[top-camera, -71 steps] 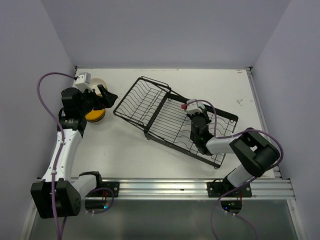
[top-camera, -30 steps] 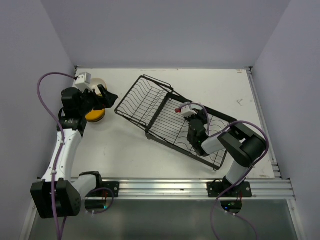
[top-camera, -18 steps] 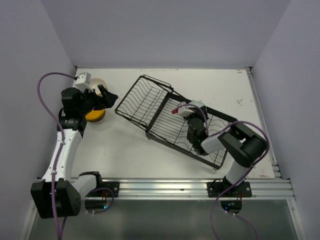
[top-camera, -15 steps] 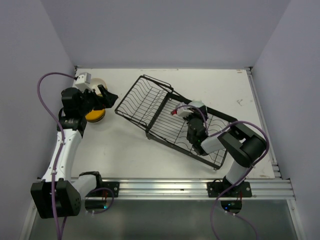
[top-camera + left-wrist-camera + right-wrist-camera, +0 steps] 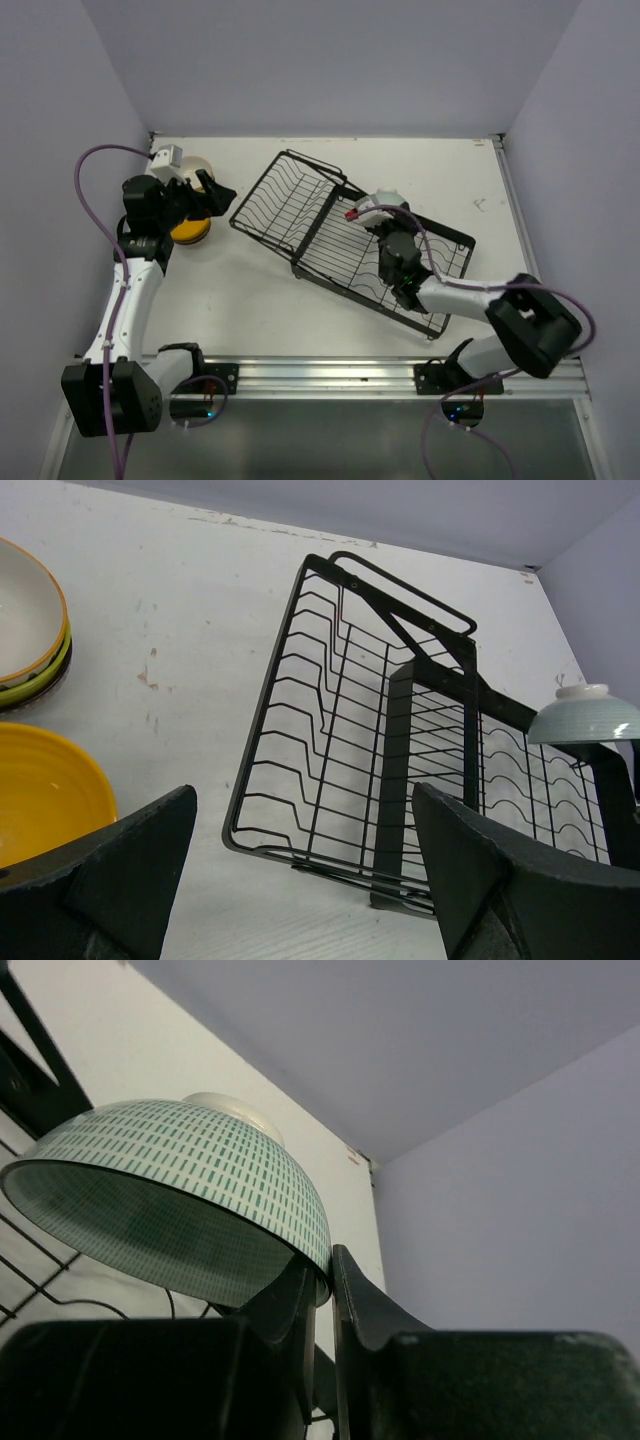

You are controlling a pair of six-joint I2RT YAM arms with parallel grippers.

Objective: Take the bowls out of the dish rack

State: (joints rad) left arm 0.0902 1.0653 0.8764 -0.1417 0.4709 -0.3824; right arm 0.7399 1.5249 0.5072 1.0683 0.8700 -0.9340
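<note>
My right claw (image 5: 320, 1270) is pinched on the rim of the pale teal bowl (image 5: 170, 1190), which hangs mouth-down, foot up, over the wavy-wire half of the black dish rack (image 5: 300, 205). Its glazed, dash-patterned ceramic looks slick. The stacked bowls (image 5: 25, 620) sit far left, beside my left claw (image 5: 305, 875), whose jaws are spread wide.

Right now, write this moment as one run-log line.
left gripper open, empty | right gripper shut on teal bowl rim, over dish rack
</note>
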